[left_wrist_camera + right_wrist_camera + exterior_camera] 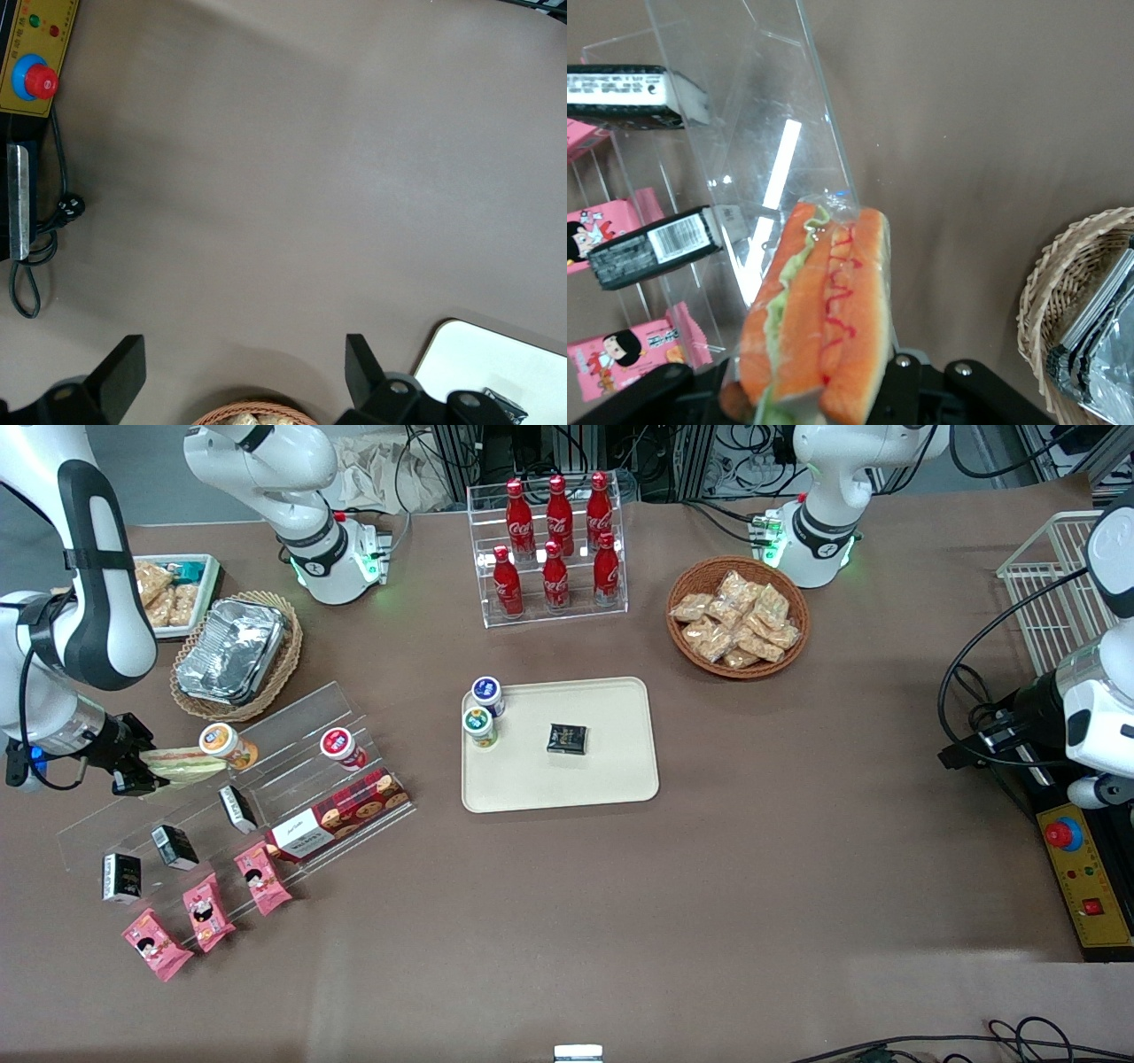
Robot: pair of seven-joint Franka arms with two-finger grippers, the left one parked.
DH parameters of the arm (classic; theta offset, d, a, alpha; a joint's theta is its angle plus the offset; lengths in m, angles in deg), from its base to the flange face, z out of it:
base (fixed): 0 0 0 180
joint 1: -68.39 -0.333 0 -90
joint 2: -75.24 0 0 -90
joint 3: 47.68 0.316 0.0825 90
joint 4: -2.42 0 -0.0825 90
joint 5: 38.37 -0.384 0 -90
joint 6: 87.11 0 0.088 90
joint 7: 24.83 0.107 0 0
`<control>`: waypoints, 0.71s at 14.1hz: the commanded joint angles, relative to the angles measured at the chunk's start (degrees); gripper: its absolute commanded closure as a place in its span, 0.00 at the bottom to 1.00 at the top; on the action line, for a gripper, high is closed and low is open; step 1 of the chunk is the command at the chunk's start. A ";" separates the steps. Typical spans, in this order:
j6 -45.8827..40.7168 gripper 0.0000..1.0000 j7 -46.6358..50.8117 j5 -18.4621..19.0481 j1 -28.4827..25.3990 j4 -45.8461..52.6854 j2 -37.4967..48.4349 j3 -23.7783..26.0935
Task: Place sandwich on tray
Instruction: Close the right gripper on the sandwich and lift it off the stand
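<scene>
Sandwich (819,305) sits clamped in our gripper (133,772), wrapped in clear film, its orange-looking bread and green filling showing in the wrist view; the fingers are closed on its lower end. In the front view the sandwich (182,766) is held above the clear acrylic stand (239,797) at the working arm's end of the table (709,886), just beside an orange-lidded cup (226,746) on the stand. The tray (611,771) lies flat near the table's middle, well apart from the gripper, toward the parked arm's end. On the tray we see a small black packet (567,739) and two cups, one blue-lidded (487,693) and one green-lidded (479,724), standing at its edge nearest the working arm. A rack of red bottles (556,545) stands farther from the front camera than the tray. A wicker basket with foil containers (232,651) sits near the stand, farther from the camera than it.
</scene>
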 commanded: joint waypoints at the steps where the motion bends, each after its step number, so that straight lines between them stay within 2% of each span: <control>1: -8.17 1.00 -2.61 -0.37 0.57 7.25 -1.40 0.00; 3: -19.52 1.00 -3.41 -0.38 1.27 16.83 -4.04 0.09; 6: -31.92 1.00 -3.50 -0.90 0.83 28.44 -5.28 0.26; 8: -37.56 1.00 -2.89 -1.86 0.40 34.17 -6.16 0.61; 10: -38.99 1.00 -0.96 -3.88 -1.71 36.29 -6.16 0.61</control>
